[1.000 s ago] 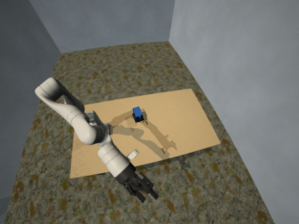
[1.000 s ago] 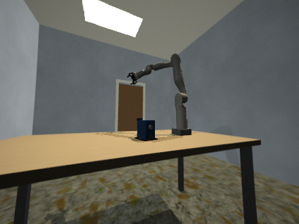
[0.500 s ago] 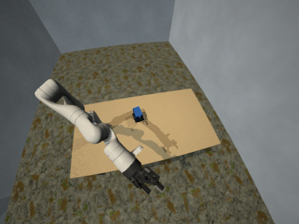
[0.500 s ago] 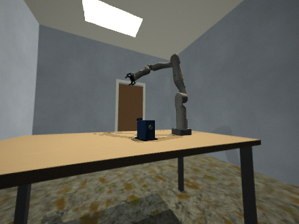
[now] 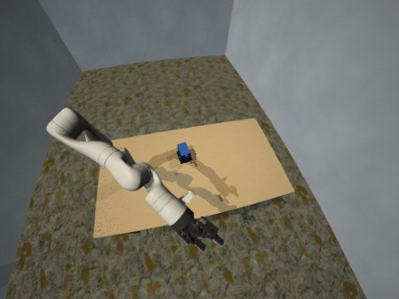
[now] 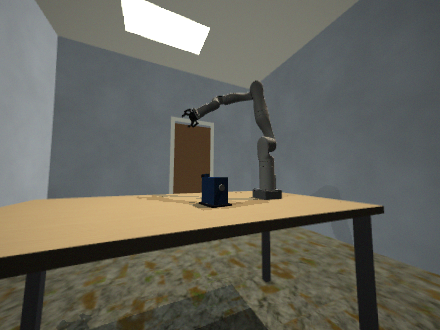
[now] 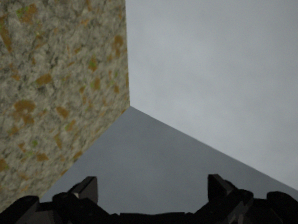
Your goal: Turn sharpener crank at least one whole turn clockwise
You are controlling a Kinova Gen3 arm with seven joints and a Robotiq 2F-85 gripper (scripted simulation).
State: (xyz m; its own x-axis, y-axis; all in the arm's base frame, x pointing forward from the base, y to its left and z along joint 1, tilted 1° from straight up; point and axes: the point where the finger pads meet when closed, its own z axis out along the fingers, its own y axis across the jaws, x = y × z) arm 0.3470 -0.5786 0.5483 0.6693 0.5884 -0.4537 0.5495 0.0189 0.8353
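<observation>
The blue pencil sharpener [image 5: 184, 152] stands on the wooden table [image 5: 190, 174] near its middle. It also shows in the exterior view [image 6: 215, 190], with a small round grey part on its near face. The crank and its knob are too small to make out. My gripper [image 5: 206, 236] is open and empty, high in the air and far from the sharpener. It shows small and dark in the exterior view [image 6: 190, 118]. In the wrist view the two fingertips frame only the walls and the floor; the sharpener is out of that view.
The arm's base [image 6: 267, 193] stands on the table behind the sharpener. A brown door [image 6: 191, 158] is in the far wall. Grey walls close the room around the mottled floor.
</observation>
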